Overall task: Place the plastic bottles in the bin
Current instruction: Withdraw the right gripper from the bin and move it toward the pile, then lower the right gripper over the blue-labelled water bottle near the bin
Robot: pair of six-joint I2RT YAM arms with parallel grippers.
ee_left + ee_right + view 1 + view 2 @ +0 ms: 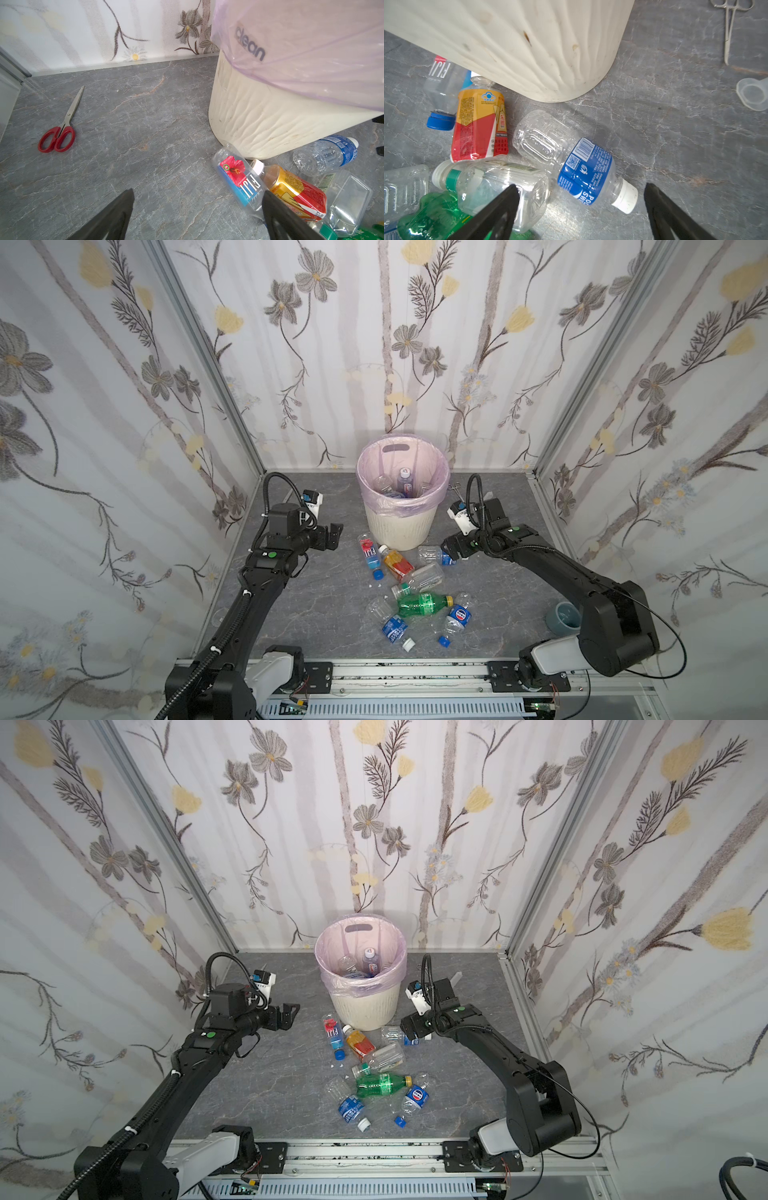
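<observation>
Red scissors (66,121): left wrist view only

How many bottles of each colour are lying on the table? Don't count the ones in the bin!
Clear plastic bottles: 5
Green plastic bottle: 1
Orange plastic bottle: 1
Total on the grey table: 7
</observation>
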